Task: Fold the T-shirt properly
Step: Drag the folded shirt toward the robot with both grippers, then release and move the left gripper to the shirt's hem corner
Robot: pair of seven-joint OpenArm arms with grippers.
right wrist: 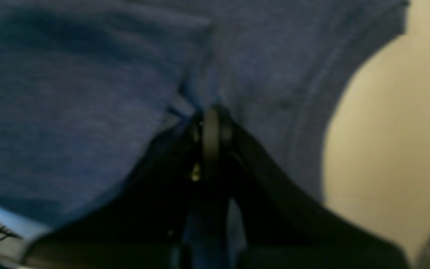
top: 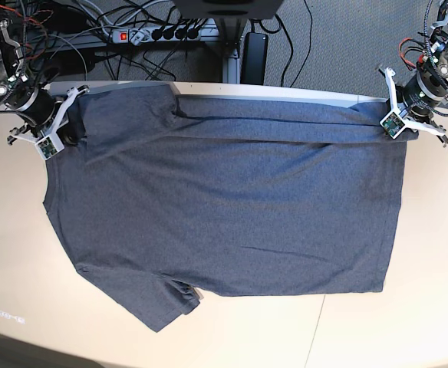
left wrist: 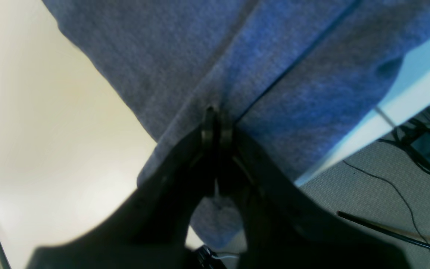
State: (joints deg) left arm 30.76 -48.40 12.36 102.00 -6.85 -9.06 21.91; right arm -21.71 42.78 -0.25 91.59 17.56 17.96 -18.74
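The dark blue-grey T-shirt (top: 224, 207) lies spread plain side up on the beige table (top: 362, 330), collar to the left and hem to the right. Its far side is folded over into a long band (top: 285, 123) along the table's back edge. My left gripper (top: 383, 125) is at the far right corner, shut on the shirt's folded edge; in the left wrist view (left wrist: 217, 121) the jaws pinch the cloth (left wrist: 162, 56). My right gripper (top: 67, 132) is at the far left by the sleeve; in the right wrist view (right wrist: 211, 125) it is shut on cloth (right wrist: 69, 93).
The table's back edge (top: 285, 92) runs just behind the shirt. Beyond it are a power strip (top: 155, 34), cables and a dark stand base on grey carpet. A near sleeve (top: 166, 303) sticks out toward the front. Bare table shows in front of the shirt and at both sides.
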